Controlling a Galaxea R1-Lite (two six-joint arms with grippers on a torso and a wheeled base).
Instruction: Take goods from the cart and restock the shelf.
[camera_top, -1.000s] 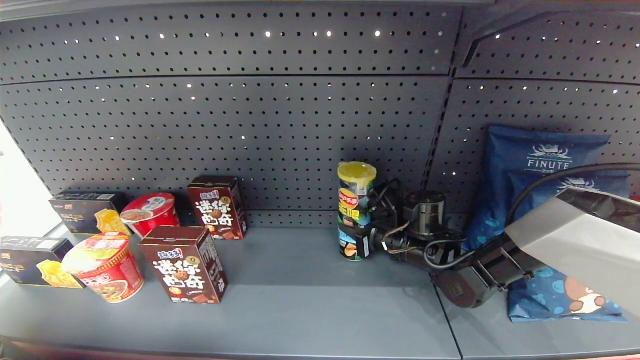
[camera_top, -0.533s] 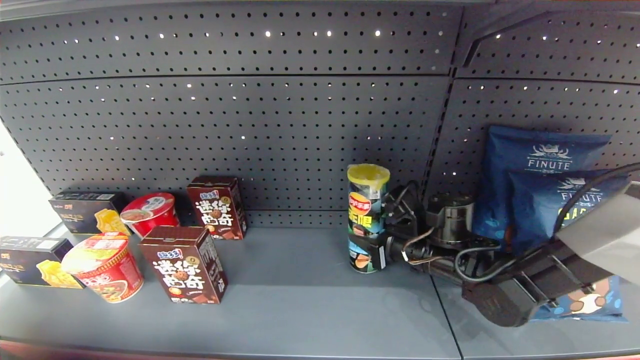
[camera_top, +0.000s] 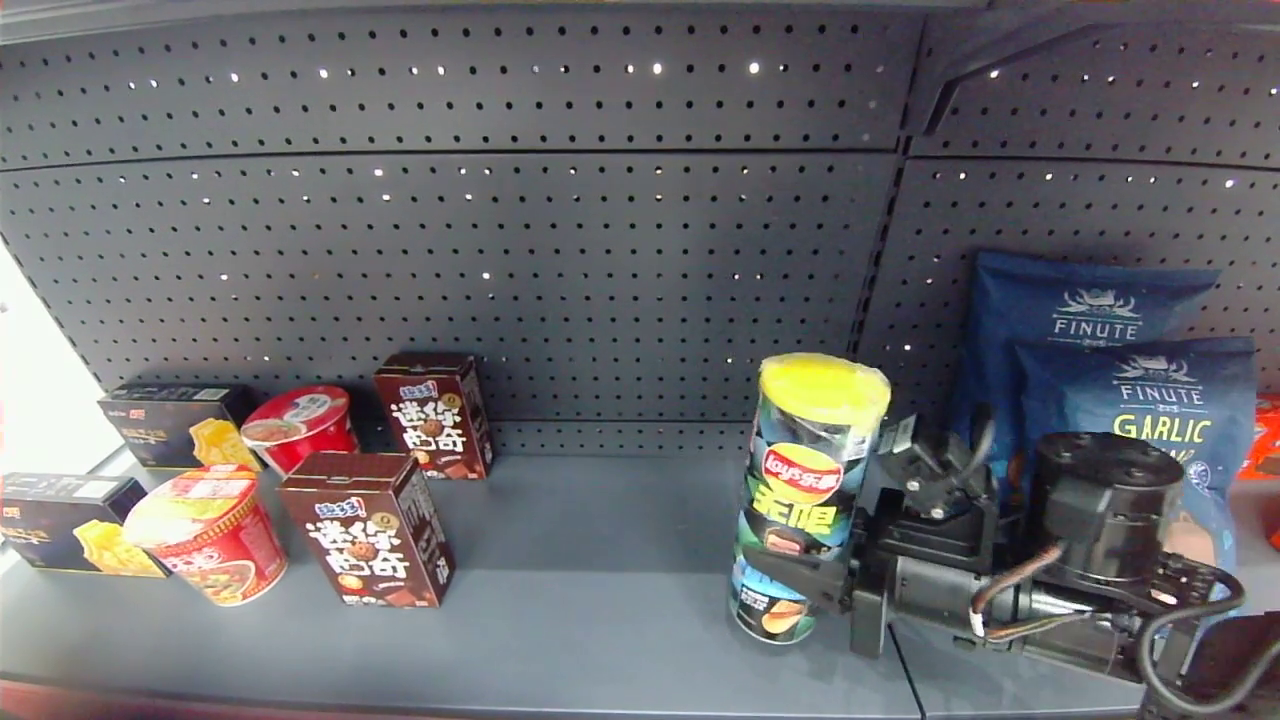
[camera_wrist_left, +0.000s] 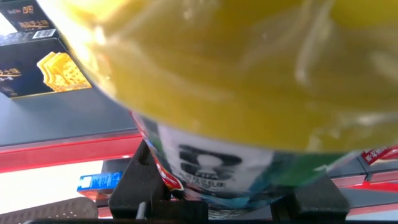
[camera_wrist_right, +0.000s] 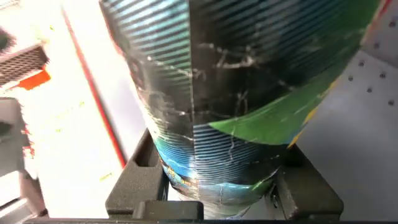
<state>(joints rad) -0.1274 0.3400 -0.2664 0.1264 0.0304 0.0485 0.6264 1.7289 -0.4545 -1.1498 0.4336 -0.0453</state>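
Observation:
A tall chip can (camera_top: 808, 490) with a yellow lid is held up off the shelf, tilted a little, toward the shelf's front edge, right of the middle. My right gripper (camera_top: 792, 572) is shut on its lower half, coming in from the right. In the right wrist view the can (camera_wrist_right: 230, 93) sits between the right gripper's (camera_wrist_right: 221, 186) fingers. In the left wrist view a second yellow-lidded chip can (camera_wrist_left: 230, 81) rests in my left gripper (camera_wrist_left: 224, 199), which is shut on it, with the shelf's red front edge (camera_wrist_left: 68, 152) behind.
Two brown biscuit boxes (camera_top: 368, 528), two red noodle cups (camera_top: 208, 535) and dark cracker boxes (camera_top: 70, 520) stand at the left of the grey shelf (camera_top: 600, 560). Blue snack bags (camera_top: 1130, 400) lean at the back right. Perforated panels close the back.
My right gripper has drawn the chip can from the back of the shelf toward the front edge and to the right. The goods on the left have not moved.

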